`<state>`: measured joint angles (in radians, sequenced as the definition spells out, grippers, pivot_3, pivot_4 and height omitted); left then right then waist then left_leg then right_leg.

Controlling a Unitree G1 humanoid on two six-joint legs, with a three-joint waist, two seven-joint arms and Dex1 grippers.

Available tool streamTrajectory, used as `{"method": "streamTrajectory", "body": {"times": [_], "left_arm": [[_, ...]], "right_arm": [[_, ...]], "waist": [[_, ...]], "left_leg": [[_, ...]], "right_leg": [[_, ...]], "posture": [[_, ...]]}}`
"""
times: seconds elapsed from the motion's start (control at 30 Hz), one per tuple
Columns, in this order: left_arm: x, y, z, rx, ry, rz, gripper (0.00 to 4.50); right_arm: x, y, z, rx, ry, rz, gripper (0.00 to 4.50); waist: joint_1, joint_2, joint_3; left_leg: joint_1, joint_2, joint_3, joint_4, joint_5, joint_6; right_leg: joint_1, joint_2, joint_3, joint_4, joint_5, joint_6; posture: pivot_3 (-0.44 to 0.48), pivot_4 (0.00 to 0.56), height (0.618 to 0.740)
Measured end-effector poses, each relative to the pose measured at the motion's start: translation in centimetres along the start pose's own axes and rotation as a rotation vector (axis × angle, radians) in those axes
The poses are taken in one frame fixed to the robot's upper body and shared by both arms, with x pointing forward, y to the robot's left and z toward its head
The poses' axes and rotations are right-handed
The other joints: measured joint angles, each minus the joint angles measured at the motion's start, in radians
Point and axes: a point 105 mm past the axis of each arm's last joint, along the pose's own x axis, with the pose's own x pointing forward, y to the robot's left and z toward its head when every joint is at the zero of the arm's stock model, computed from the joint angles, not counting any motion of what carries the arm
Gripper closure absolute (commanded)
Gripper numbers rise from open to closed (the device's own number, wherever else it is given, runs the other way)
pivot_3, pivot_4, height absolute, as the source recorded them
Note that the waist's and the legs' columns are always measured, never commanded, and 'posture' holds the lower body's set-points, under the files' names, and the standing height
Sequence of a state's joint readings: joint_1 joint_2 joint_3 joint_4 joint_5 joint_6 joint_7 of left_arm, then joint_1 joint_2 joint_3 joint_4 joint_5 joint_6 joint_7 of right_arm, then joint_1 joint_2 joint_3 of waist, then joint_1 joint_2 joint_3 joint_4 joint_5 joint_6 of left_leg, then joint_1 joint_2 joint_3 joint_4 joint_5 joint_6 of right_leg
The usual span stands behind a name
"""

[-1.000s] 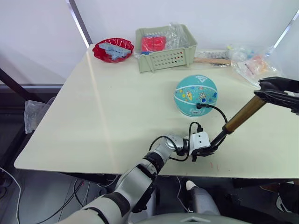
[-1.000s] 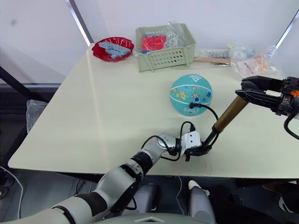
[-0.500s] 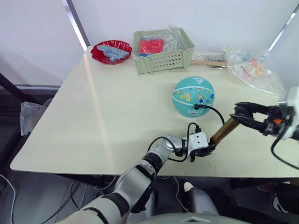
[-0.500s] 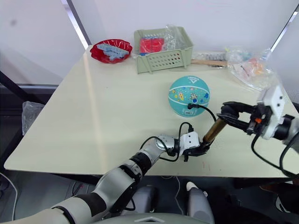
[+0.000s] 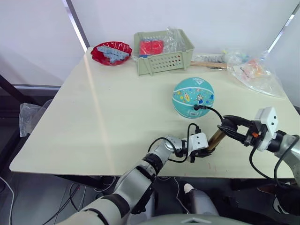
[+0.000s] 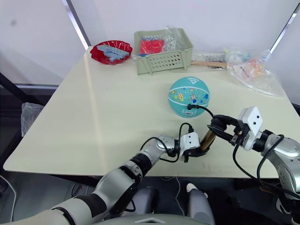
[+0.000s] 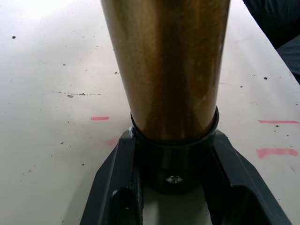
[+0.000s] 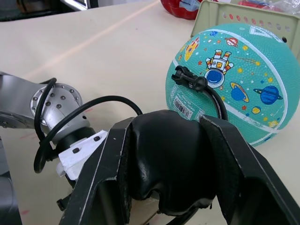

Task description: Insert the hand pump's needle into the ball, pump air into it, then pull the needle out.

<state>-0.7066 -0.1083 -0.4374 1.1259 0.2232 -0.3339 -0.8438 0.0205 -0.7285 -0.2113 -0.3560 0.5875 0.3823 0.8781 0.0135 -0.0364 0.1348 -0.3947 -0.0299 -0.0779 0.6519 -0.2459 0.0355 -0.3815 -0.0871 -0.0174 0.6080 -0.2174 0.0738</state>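
Note:
The teal ball (image 5: 193, 97) rests on the table, right of centre. A thin black hose (image 5: 212, 110) runs from the hand pump (image 5: 216, 137) to a fitting (image 8: 189, 79) pressed against the ball; the needle is hidden there. The bronze pump stands tilted near the table's front edge. My left gripper (image 5: 205, 150) is shut on its black bottom cap (image 7: 173, 164), fingers (image 7: 123, 187) on both sides. My right gripper (image 5: 228, 125) is shut on the black T-handle (image 8: 171, 164), low and close to the cylinder's top.
A green basket (image 5: 164, 49) with red and bagged items and a red bowl (image 5: 112, 50) sit at the table's far edge. Clear plastic bags (image 5: 255, 70) and a wooden stick (image 5: 211, 63) lie at the back right. The table's front edge (image 5: 234, 176) runs just below the pump.
My right gripper has pushed the T-handle down and leftward toward the pump's cylinder, shortening the pump. The left gripper and ball have stayed put. The camera has shifted slightly.

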Motion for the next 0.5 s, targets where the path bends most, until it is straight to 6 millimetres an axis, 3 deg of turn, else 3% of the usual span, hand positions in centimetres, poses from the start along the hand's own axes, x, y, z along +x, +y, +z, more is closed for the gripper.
{"method": "streamTrajectory", "body": {"times": [0.1,0.5], "left_arm": [[0.2,0.1,0.4,0.009,-0.008,-0.005,3.31],[0.2,0.1,0.9,0.019,-0.018,-0.014,3.31]], "right_arm": [[-0.9,-0.7,0.8,0.021,0.030,0.010,2.87],[-3.8,-2.4,8.7,0.001,-0.008,0.032,2.87]], "waist": [[0.001,0.006,0.005],[0.005,0.015,0.014]], "left_leg": [[-0.002,-0.001,0.001,0.001,0.000,0.000],[-0.004,-0.002,0.001,0.000,0.003,0.005]], "right_leg": [[0.000,0.000,0.000,0.000,0.000,0.000],[-0.002,-0.001,0.000,-0.001,0.000,0.000]], "posture": [[0.000,0.150,0.737],[0.000,0.150,0.737]]}}
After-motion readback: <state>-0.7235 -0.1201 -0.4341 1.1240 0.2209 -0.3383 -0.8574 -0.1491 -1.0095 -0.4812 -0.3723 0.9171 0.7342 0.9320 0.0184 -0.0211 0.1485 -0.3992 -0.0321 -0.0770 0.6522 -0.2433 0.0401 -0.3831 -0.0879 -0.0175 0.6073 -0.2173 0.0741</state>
